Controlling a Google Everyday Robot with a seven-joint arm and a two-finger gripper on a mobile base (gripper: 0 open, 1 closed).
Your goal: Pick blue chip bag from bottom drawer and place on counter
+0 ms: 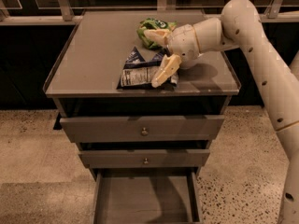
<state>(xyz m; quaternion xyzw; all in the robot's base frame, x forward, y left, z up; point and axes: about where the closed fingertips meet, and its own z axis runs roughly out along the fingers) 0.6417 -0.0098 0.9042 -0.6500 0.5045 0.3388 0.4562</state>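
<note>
The blue chip bag (139, 72) lies flat on the counter (98, 55), right of its middle and near the front edge, white label panel up. My gripper (158, 53) hovers just over the bag's right end, open, with one finger over the bag's right edge and the other up by the green bag. It holds nothing. The bottom drawer (145, 200) is pulled out below, and its flat grey floor is bare.
A bright green snack bag (150, 28) sits on the counter behind the gripper. Two shallower drawers with round knobs (144, 131) are closed above the bottom drawer. My arm (261, 59) reaches in from the right. A rail runs behind the cabinet.
</note>
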